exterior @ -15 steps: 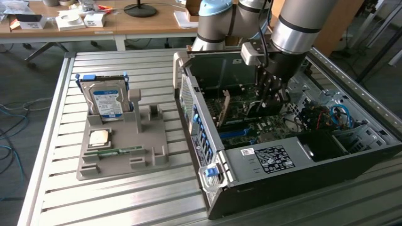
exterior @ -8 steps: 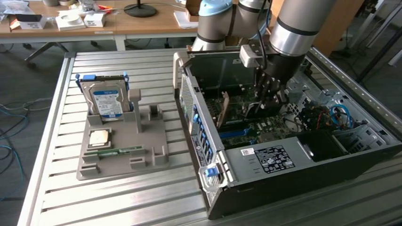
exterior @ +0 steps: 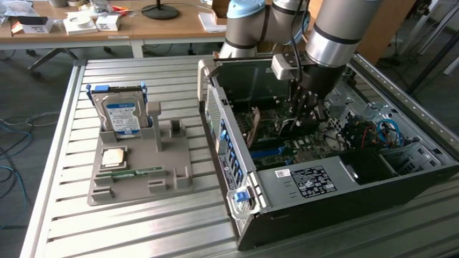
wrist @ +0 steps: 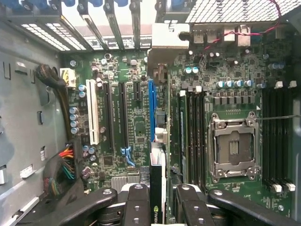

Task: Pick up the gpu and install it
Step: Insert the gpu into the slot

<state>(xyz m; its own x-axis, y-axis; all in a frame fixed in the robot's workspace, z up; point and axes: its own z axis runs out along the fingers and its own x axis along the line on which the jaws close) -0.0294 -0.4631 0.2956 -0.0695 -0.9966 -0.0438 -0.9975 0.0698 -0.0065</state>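
Black two-finger gripper [wrist: 160, 205] is clamping the gpu [wrist: 157, 176], a thin flat dark card w/ silver metal end bracket, edge-on betw. its fingers [wrist: 138, 202]. Card is hanging to the right of the blue motherboard slot [wrist: 151, 101] in the wrist view, not yet in line; can't tell if it's touching. Grey robot arm [exterior: 337, 32] is reaching straight down into the open black PC case [exterior: 358, 212], wrist vertical.

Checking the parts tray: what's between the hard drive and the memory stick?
A square processor chip, lying flat on the grey tray, in the exterior view.
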